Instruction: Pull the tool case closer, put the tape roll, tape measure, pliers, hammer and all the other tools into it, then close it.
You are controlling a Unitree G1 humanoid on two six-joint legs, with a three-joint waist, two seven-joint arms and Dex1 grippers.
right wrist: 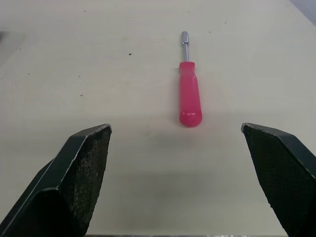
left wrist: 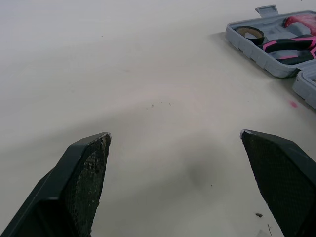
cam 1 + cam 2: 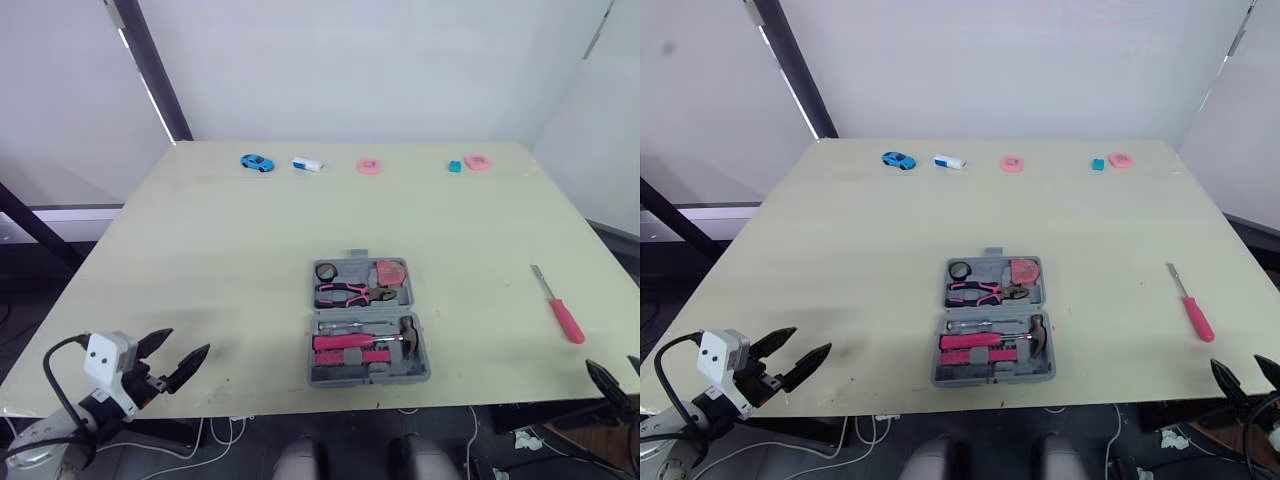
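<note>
At the near left corner of the bench [image 3: 250, 250], the left fingers [image 2: 84, 182] stand wide apart over bare surface, holding nothing. At the near right corner, the right fingers [image 1: 84, 177] are equally spread and empty, with the red-handled screwdriver [image 1: 189, 96] lying ahead of them. The open grey tool case [image 3: 425, 365] sits centrally near the front edge, with pliers [image 3: 345, 294] and hammer [image 3: 405, 330] inside.
</note>
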